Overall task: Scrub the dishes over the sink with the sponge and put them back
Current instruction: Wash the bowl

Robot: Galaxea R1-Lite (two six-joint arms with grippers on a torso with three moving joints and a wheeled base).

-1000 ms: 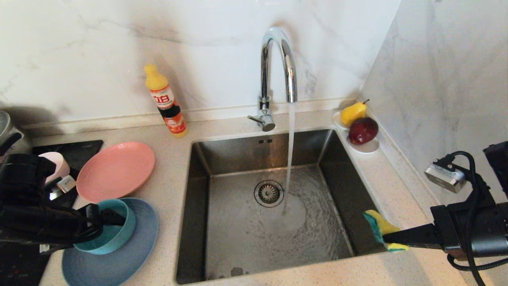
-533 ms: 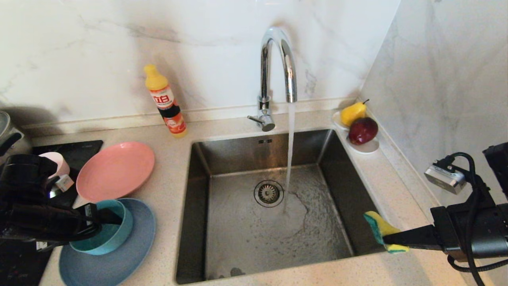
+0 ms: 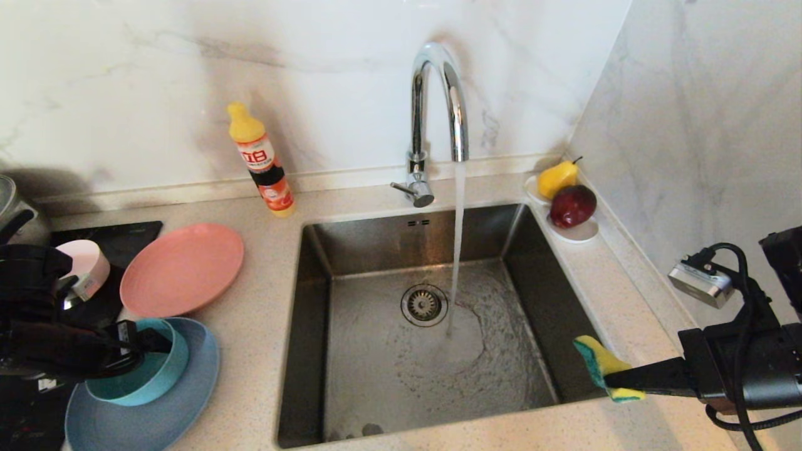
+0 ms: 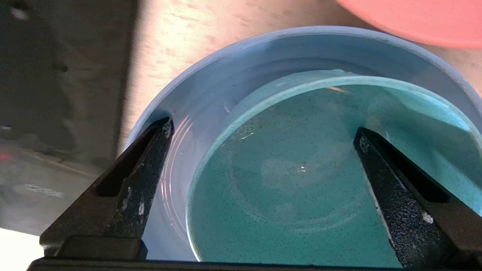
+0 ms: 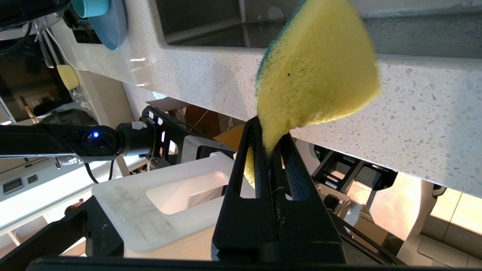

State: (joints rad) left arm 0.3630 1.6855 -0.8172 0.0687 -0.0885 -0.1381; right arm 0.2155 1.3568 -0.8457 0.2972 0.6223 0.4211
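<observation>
While my left gripper [image 4: 263, 131] stands wide apart across the rim of the teal bowl [image 3: 141, 369], one finger inside and one outside, I judge it placed to pinch that wall. That bowl sits in the blue plate [image 3: 156, 413] at the near left, the pink plate [image 3: 182, 269] just beyond. My right gripper [image 5: 269, 143] is clamped on the sponge [image 3: 601, 366], parked at the sink's [image 3: 313, 282] near right corner, ready for scrubbing under the running tap [image 3: 438, 100].
</observation>
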